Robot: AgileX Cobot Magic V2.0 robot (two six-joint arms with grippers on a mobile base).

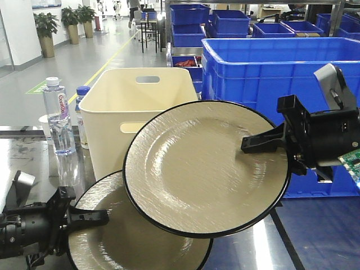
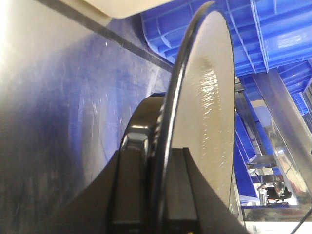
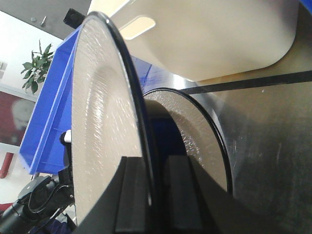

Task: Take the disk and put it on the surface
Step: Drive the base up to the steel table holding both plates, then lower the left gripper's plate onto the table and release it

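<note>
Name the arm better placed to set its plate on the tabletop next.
Left, likely. The left fingers clamp the lower plate, nearest the dark tabletop; the right fingers hold the upper plate raised, overlapping it.

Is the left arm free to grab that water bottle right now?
Probably not: the left gripper is clamped on the rim of the lower plate, so it has no free fingers. The water bottle itself stands in the open nearby.
</note>
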